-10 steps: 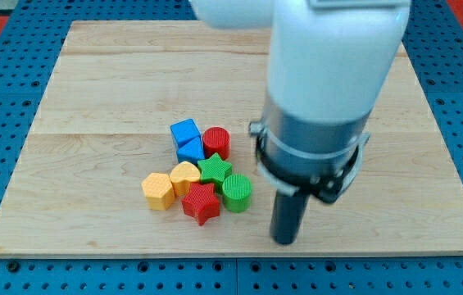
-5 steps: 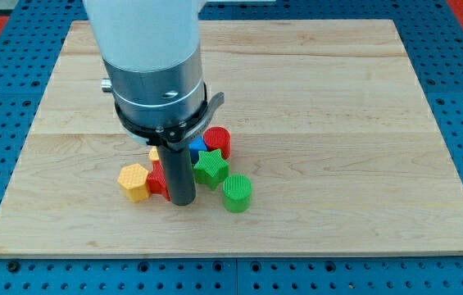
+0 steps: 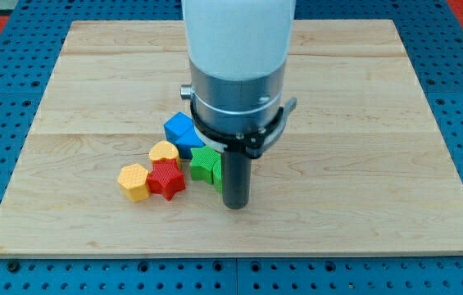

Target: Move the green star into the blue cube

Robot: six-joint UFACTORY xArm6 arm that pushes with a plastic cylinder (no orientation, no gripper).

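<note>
The green star [image 3: 205, 165] lies just below and right of a blue cube [image 3: 180, 130], close to it or touching. My tip [image 3: 236, 204] rests on the board right beside the star's right side, a little lower. The rod and arm hide what lies behind them, including the red cylinder and most of the green cylinder [image 3: 218, 174], of which only a green sliver shows by the rod.
A yellow heart-shaped block [image 3: 164, 152], a red star [image 3: 166, 179] and an orange hexagonal block [image 3: 133, 181] sit in a row to the left of the green star. The wooden board [image 3: 395, 164] lies on a blue pegboard.
My tip swung left through the cluster, then back right to the star's right side. The red star and orange block were pushed left; the green star shifted slightly.
</note>
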